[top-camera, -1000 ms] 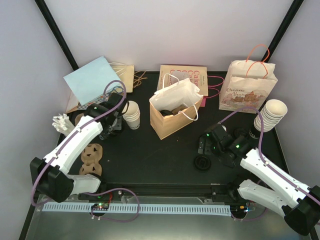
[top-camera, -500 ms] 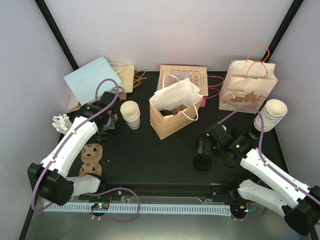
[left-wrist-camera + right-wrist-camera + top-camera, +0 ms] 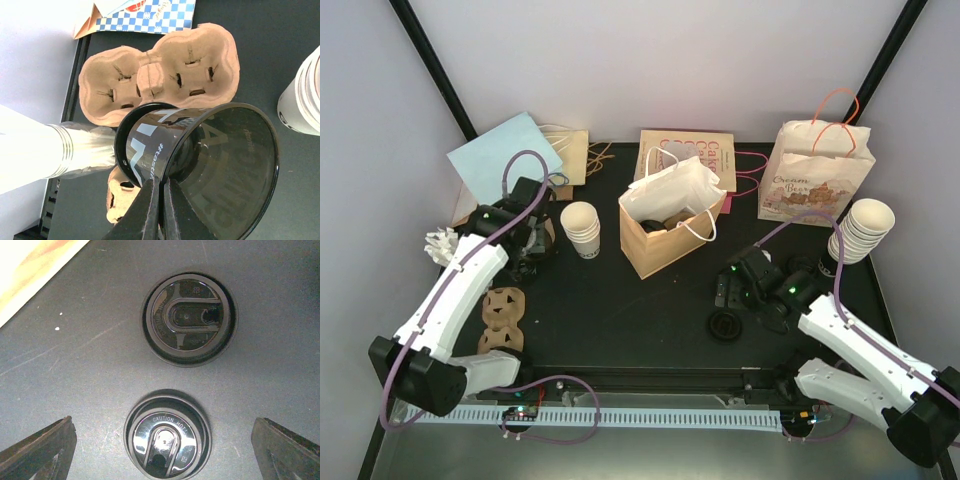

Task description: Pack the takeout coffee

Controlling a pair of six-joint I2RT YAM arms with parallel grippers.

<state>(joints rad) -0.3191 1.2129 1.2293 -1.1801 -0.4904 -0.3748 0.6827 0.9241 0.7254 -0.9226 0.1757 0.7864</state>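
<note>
Left jaws swung leftward, clamped on dark cup (image 3: 225,165), right jaws wide over "CAUTION HOT" lid (image 3: 167,437)

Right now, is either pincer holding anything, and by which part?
The left pincer pinches a dark see-through cup by its wall at the rim; the open right pincer holds nothing.

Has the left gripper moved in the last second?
Yes. The left gripper, pinching a dark cup, has pulled left, away from the cup stack.

glossy plastic lid (image 3: 190,320), glossy cup (image 3: 220,165), pulp carrier (image 3: 160,75)
</note>
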